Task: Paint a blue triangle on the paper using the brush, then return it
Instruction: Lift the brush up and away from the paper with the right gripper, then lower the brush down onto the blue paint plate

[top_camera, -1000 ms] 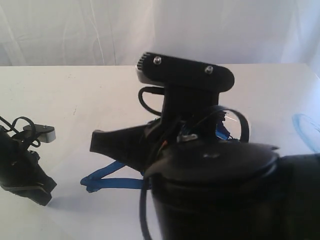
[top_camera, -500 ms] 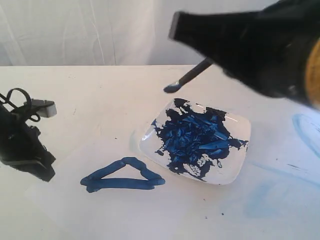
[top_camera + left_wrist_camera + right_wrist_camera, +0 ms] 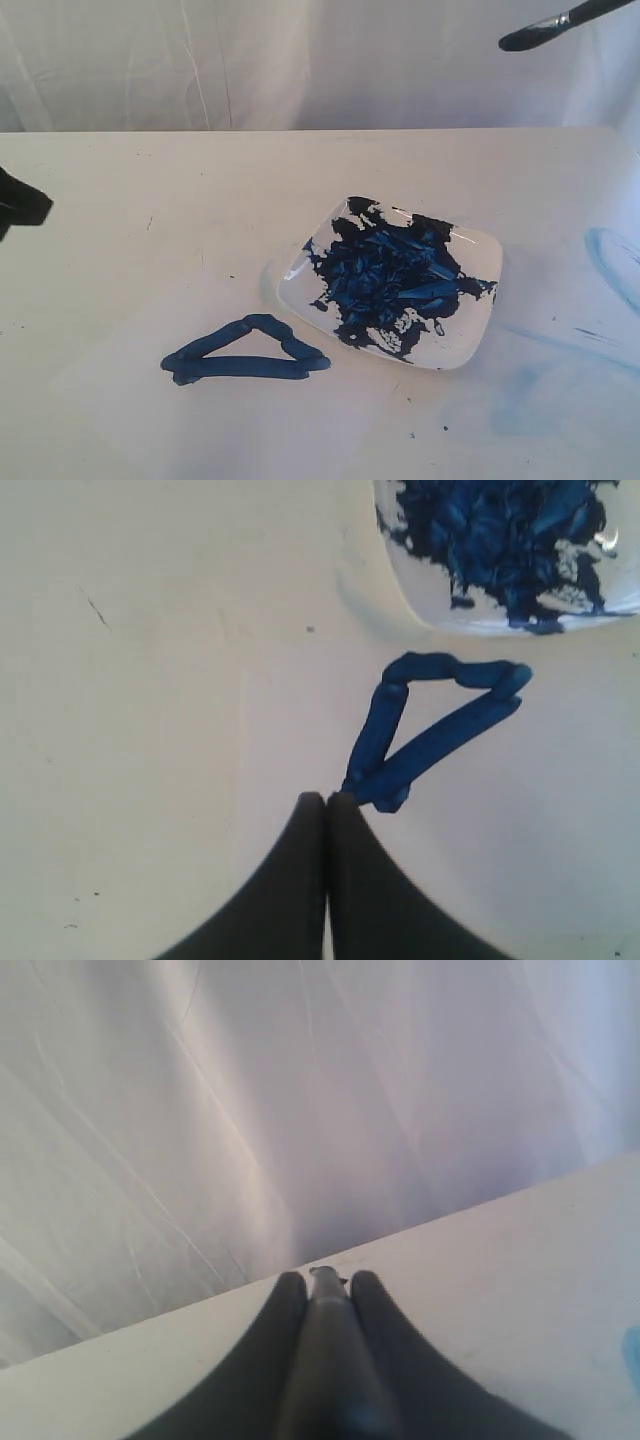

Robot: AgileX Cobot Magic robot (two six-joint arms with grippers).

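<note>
The right arm's jaws are clamped on the long thin black-handled paintbrush point(image 3: 560, 22), raised high above the off-white table point(image 3: 150, 200). The thick dark blue painted triangle point(image 3: 240, 368) lies on what seems a thin white paper sheet point(image 3: 130, 410). The left arm's jaws are pressed together.

The off-white table point(image 3: 150, 180) carries the paper point(image 3: 150, 405) and a paint-smeared dish point(image 3: 476, 328)

Lab-like test setup, white draped backdrop point(image 3: 200, 60), off-white tabletop point(image 3: 150, 200)
</note>
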